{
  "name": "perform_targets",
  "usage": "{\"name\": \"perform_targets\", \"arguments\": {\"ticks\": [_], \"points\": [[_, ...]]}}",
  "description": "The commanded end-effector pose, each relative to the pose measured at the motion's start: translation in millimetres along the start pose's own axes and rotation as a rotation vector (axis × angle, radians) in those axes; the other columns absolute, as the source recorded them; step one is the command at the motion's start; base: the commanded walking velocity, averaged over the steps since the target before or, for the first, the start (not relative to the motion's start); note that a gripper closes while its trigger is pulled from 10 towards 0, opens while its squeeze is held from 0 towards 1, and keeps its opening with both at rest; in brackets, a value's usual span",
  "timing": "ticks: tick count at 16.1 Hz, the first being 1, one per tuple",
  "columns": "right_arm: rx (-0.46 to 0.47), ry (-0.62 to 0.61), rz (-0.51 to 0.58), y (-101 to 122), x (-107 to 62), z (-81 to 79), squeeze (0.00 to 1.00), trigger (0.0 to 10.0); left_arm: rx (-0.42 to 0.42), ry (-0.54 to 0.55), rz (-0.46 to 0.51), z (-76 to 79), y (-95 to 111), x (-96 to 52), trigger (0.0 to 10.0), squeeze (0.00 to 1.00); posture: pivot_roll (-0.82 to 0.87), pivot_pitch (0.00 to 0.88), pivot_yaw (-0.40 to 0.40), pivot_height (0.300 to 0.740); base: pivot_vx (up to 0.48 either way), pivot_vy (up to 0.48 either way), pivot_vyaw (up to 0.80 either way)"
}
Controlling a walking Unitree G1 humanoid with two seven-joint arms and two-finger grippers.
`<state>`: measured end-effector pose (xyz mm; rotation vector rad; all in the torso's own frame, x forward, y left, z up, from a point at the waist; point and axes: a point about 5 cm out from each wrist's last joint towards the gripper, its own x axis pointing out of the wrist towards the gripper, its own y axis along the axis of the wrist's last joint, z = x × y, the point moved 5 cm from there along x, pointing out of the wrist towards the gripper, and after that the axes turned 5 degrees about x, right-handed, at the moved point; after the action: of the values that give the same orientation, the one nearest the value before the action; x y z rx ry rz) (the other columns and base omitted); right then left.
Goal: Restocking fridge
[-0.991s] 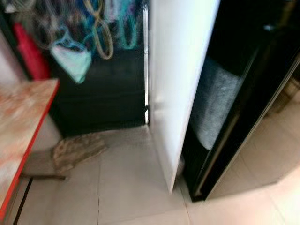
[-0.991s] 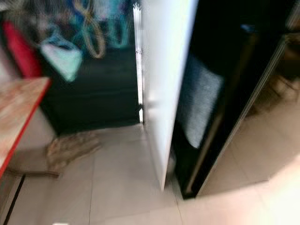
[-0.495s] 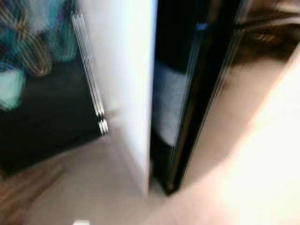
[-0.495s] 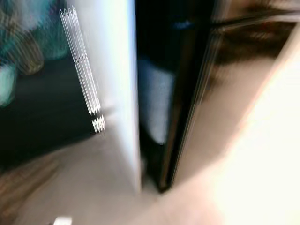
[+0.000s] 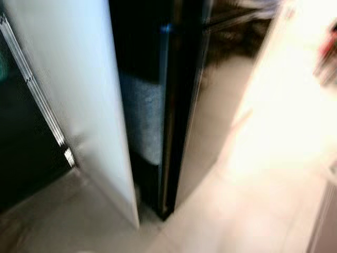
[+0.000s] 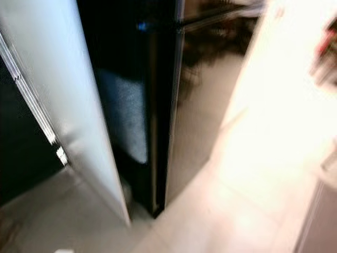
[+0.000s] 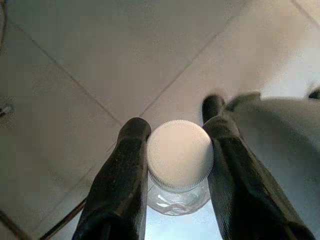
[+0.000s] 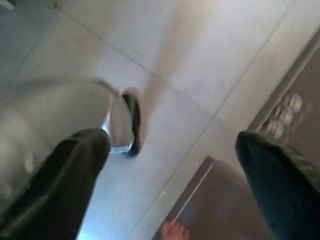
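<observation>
- Gripping one clear jar (image 7: pixel 179 192) with a white lid (image 7: pixel 180 155), left gripper (image 7: pixel 176 135) has both fingers pressed to the lid's sides, above the floor.
- Right gripper (image 8: pixel 172 142): two fingers spread wide, nothing between.
- One black fridge (image 5: pixel 176 105), white door (image 5: pixel 79 89) open; head views blurred.
- Pale tiled floor (image 5: pixel 237 221); one bare foot (image 8: pixel 172 231), probably a person's.

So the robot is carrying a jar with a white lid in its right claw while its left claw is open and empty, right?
Not quite: the sides are swapped. The left wrist view shows the left claw shut on the clear jar with the white lid. The right wrist view shows the right claw open and empty above the tiled floor.
</observation>
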<state>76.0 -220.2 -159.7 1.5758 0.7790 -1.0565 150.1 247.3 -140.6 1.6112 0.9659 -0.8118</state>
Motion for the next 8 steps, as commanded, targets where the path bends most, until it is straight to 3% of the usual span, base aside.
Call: {"name": "perform_targets", "arguments": {"ticks": [1,8], "points": [[0.013,-0.013,-0.013,-4.0,-1.6,5.0,0.00,10.0,0.003,-0.005,0.017,2.5,8.3,1.2,10.0,0.00,0.03,0.000,-0.005,0.740,0.000,0.000,-0.80],[0.017,-0.003,-0.006,-3.2,-0.9,1.5,0.00,10.0,0.011,0.000,0.020,-0.7,9.3,1.2,10.0,0.00,0.03,0.000,0.006,0.740,0.000,0.000,-0.80]]}}
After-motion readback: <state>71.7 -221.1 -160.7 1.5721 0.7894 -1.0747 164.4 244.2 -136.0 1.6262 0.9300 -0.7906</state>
